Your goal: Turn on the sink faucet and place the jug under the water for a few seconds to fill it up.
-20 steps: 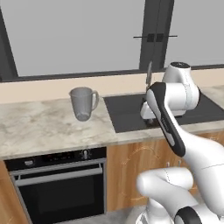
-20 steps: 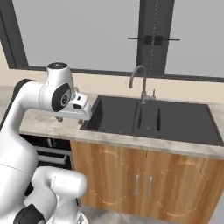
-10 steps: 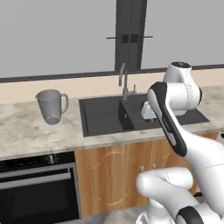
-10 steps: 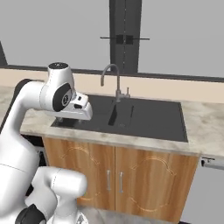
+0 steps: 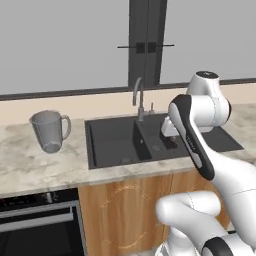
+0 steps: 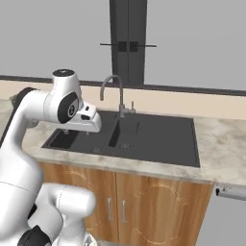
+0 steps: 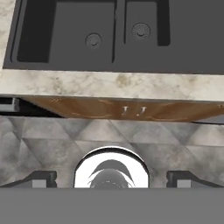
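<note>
The translucent grey jug (image 5: 50, 131) stands upright on the marble counter, left of the sink (image 5: 112, 145) and well away from my hand. The grey gooseneck sink faucet (image 5: 137, 97) rises behind the black double basin, its small lever (image 5: 151, 106) beside it. No water shows at the spout. My gripper (image 5: 168, 135) hangs in front of the counter, pointing down. In the hand view its fingertips (image 7: 41, 178) stand far apart, the gripper (image 7: 112, 179) open and holding nothing, with the sink (image 7: 65, 30) and both drains above. The faucet (image 6: 115, 89) and gripper (image 6: 79, 129) also show from the right.
An oven (image 5: 35, 225) sits under the counter at the left, and wooden cabinet doors (image 5: 125, 210) are below the sink. A dark window frame (image 5: 147, 45) rises behind the faucet. Marble counter (image 6: 221, 149) stretches right of the sink, with a handle (image 6: 230, 192) below.
The whole picture has slid left as the base drove right, bringing the sink to the centre. The arm holds the same pose and the gripper stays open.
</note>
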